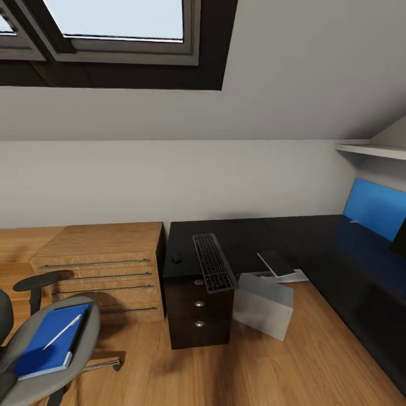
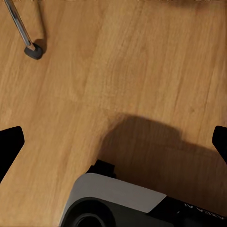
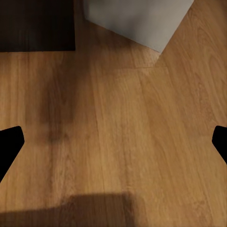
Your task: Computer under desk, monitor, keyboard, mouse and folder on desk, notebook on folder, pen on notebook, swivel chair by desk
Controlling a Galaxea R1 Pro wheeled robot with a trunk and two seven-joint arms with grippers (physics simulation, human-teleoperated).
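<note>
Right wrist view: tool (image 3: 113, 142) spread wide above floor (image 3: 123, 123).

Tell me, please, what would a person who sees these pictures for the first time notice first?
First the black L-shaped desk along the wall, with the keyboard lying near its left end, partly over the front edge, and a small dark mouse to its left. Next the swivel chair at the lower left, carrying a blue folder with a white pen on top. A grey computer case stands on the wooden floor at the desk's inner corner.
</note>
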